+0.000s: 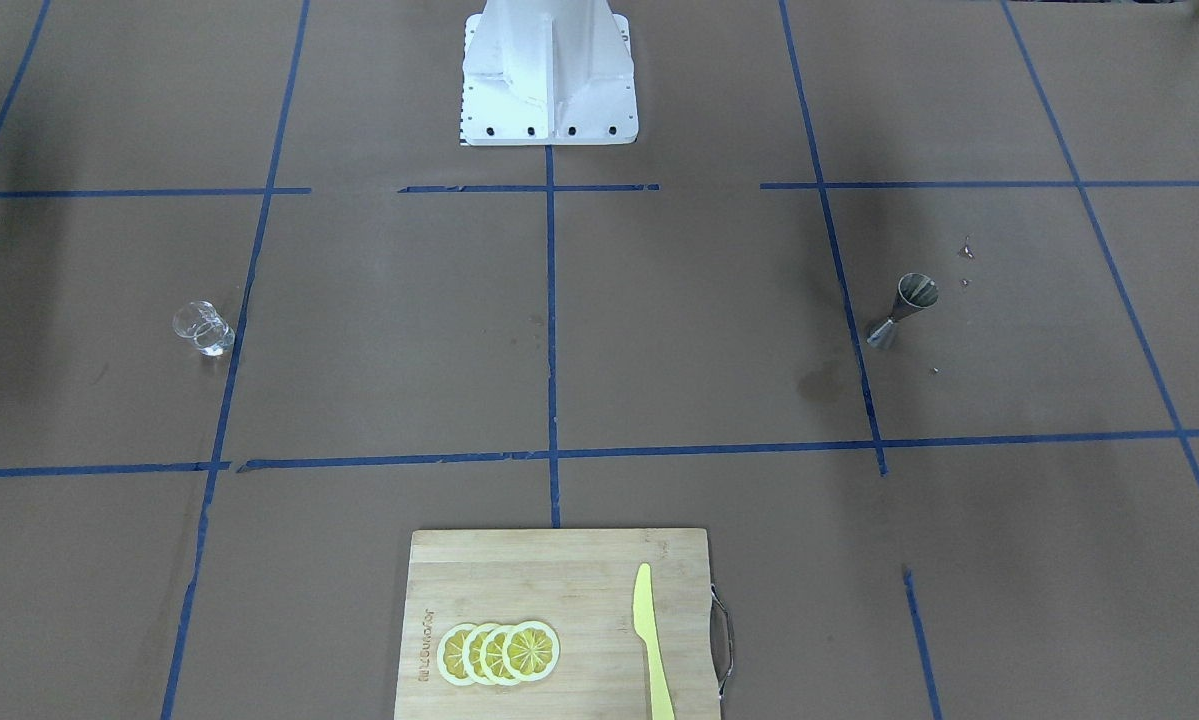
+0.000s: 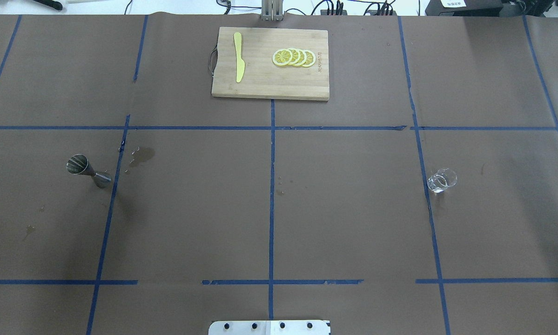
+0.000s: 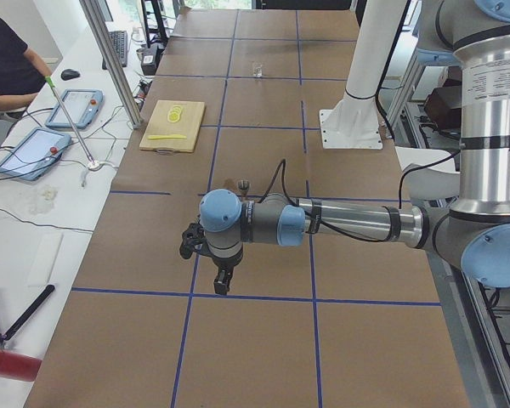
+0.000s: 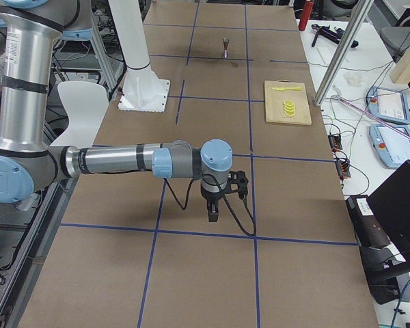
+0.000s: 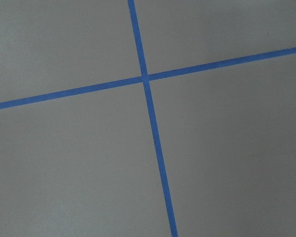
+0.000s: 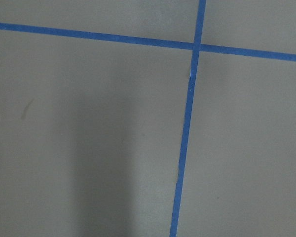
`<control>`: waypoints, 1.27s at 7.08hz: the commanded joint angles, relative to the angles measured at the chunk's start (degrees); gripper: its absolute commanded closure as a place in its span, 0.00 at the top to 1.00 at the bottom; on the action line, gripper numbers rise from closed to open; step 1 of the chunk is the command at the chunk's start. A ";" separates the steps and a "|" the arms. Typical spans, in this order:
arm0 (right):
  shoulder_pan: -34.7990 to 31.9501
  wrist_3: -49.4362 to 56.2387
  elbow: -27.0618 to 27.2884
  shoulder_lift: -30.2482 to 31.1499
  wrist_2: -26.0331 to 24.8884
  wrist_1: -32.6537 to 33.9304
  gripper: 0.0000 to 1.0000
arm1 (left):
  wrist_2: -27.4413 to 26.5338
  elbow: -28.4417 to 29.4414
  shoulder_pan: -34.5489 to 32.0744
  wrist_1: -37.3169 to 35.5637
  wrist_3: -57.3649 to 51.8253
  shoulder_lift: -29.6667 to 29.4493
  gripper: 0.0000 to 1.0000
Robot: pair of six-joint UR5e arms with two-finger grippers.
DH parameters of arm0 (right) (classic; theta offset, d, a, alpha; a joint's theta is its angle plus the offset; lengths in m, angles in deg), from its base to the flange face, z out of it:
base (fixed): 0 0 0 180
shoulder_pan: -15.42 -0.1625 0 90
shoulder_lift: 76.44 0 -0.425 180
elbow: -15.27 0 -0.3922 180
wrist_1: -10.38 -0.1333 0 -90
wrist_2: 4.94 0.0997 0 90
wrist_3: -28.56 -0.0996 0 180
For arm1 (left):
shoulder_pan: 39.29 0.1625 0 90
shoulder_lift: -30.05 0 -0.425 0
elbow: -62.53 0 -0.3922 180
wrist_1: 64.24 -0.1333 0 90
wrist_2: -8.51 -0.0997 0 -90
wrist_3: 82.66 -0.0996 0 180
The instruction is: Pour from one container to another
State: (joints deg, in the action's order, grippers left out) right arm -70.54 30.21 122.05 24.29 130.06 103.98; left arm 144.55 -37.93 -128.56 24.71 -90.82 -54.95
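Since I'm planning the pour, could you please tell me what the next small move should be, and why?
Probably bring the left hand toward the jigger: it stands untouched on the robot's left side, far from the glass cup, so it must be grasped before pouring.

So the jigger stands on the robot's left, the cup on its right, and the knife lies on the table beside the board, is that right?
Not quite: the knife lies on the board itself, next to the lemon slices, as the overhead view shows. The jigger is indeed on the robot's left and the cup on its right.
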 commanded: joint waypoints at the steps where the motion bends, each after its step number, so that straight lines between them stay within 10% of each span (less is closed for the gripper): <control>1: 0.00 0.29 0.18 0.00 0.00 0.00 1.00 | 0.02 -2.20 0.24 1.92 -0.18 -0.08 1.00; 6: 0.09 -0.33 0.53 -0.09 0.35 0.00 1.00 | 2.93 -1.67 7.15 27.72 10.71 0.19 1.00; 9: 0.00 -0.33 0.53 0.00 2.01 0.00 1.00 | -14.60 -1.50 21.20 53.27 37.26 4.30 1.00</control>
State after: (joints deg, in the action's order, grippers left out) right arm -70.46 29.88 122.61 24.27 131.13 103.98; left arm 136.98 -39.43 -113.45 67.86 -64.29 -52.61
